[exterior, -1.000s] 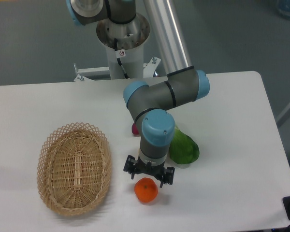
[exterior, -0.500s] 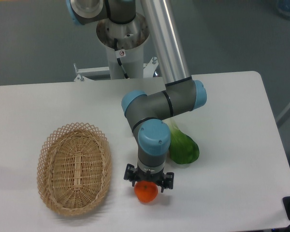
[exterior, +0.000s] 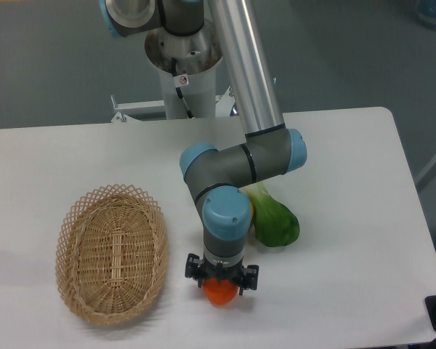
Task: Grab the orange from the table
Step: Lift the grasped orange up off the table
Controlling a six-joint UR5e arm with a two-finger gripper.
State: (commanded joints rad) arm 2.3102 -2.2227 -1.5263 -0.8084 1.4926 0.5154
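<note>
The orange point(exterior: 219, 293) is a small round bright-orange fruit on the white table point(exterior: 349, 276) near its front edge. My gripper point(exterior: 221, 282) points straight down right over it and covers its top half. The fingers stand on either side of the orange, still spread, with the fruit between them. Whether they touch it I cannot tell. The fingers themselves hide their tips.
A wicker basket point(exterior: 111, 251) lies to the left of the orange. A green leafy vegetable point(exterior: 276, 222) lies just right of the arm, with a bit of yellow fruit point(exterior: 251, 211) showing at the wrist's edge. The robot base point(exterior: 183, 58) stands behind the table.
The gripper has moved forward and down over the orange, from just behind it to straddling it. The orange has not moved. The arm now hides the pink object behind it.
</note>
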